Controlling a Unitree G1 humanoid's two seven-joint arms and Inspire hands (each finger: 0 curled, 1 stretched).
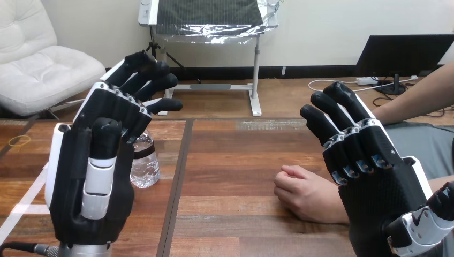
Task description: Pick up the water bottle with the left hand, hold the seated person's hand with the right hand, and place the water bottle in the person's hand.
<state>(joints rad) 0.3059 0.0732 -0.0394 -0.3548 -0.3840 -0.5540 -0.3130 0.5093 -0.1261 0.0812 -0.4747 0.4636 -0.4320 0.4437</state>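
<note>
A clear water bottle (144, 160) stands upright on the wooden table (230, 160), left of centre. My left hand (93, 176) is raised in front of it with partly bent fingers, half open, hiding most of the bottle and not holding it. The person's hand (305, 193) rests on the table right of centre, loosely closed, palm down. Beside it at the right my right hand (375, 176) is raised with straight fingers, open; it covers the person's wrist, and no fingers curl round it.
A dark seam (179, 176) runs down the table between two boards. A yellow rubber band (19, 141) lies at the far left. The person's forearm (412, 96) reaches in from the right edge.
</note>
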